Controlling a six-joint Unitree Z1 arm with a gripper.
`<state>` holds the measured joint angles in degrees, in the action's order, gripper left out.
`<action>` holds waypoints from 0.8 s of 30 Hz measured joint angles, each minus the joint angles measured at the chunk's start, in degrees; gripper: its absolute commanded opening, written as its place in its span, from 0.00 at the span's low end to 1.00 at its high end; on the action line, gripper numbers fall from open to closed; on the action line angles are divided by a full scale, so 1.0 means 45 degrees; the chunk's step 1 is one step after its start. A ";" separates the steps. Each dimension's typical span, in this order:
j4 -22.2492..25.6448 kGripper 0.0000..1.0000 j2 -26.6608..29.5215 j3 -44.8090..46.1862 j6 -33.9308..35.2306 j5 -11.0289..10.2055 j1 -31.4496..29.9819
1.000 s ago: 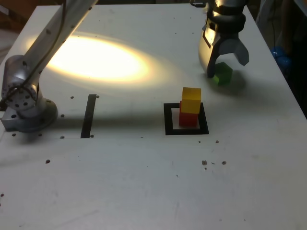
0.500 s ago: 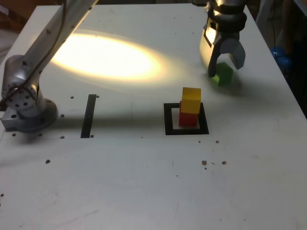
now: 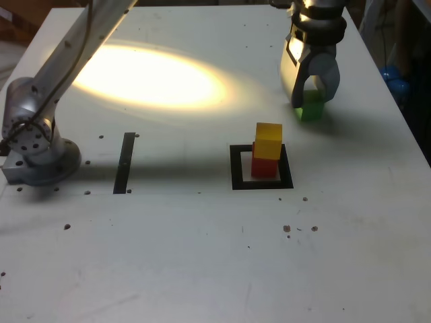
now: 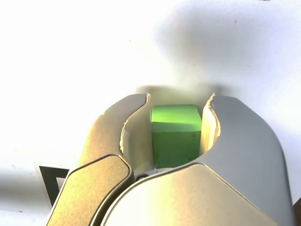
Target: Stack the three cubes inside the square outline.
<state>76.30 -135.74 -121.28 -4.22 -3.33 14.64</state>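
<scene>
Jaws were wide a second ago, straddling the green cube [image 3: 311, 108]; now the gripper [image 3: 313, 98] has closed in on it, both fingers pressed to its sides. Wrist view confirms: the green cube [image 4: 175, 134] is pinched between the two pads, still sitting on the table. The arm hasn't shifted otherwise. The stack is unchanged: yellow cube [image 3: 269, 140] on red cube [image 3: 264, 167], inside the square outline [image 3: 236, 168].

From the stack, the green cube is at about 1 o'clock in the exterior view, well apart. Black strip [image 3: 124, 162] at 9 o'clock from the outline.

White table [image 3: 202, 256], speckled with small dark holes, bright oval light patch at upper left. Arm base [image 3: 34, 145] at the exterior view's left edge. Blue object [image 3: 394, 79] off the table's right edge, too dim to identify.

Gripper partly hides the green cube in the exterior view. The wrist view catches only a corner of the outline [image 4: 49, 181], cut off by a finger.
</scene>
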 measured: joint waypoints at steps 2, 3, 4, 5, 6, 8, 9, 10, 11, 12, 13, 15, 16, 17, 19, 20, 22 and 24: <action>0.0001 0.33 0.0077 0.0097 -0.0020 -0.0048 -0.0045; 0.0009 0.33 0.0150 0.0185 -0.0025 -0.0096 -0.0082; 0.0034 0.33 0.0234 0.0287 -0.0029 -0.0148 -0.0126; 0.0066 0.33 0.0357 0.0367 -0.0033 -0.0195 -0.0176; 0.0089 0.33 0.0526 0.0426 -0.0043 -0.0222 -0.0224; 0.0124 0.33 0.0937 0.0567 -0.0060 -0.0256 -0.0309; 0.0143 0.33 0.1144 0.0659 -0.0067 -0.0270 -0.0355; 0.0153 0.33 0.1342 0.0778 -0.0074 -0.0279 -0.0404; 0.0156 0.33 0.1545 0.0942 -0.0076 -0.0283 -0.0468; 0.0158 0.33 0.1707 0.1092 -0.0078 -0.0289 -0.0538; 0.0163 0.33 0.1888 0.1252 -0.0079 -0.0293 -0.0637; 0.0167 0.33 0.2248 0.1548 -0.0080 -0.0294 -0.0845; 0.0170 0.33 0.2482 0.1731 -0.0081 -0.0294 -0.0962; 0.0177 0.33 0.2707 0.1904 -0.0080 -0.0294 -0.1062; 0.0194 0.33 0.3183 0.2303 -0.0080 -0.0293 -0.1271; 0.0195 0.33 0.3442 0.2514 -0.0079 -0.0293 -0.1402; 0.0195 0.33 0.3908 0.3025 -0.0043 -0.0293 -0.1642; 0.0194 0.33 0.4319 0.3489 0.0001 -0.0293 -0.1845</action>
<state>77.17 -116.31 -105.58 -4.21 -4.65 6.33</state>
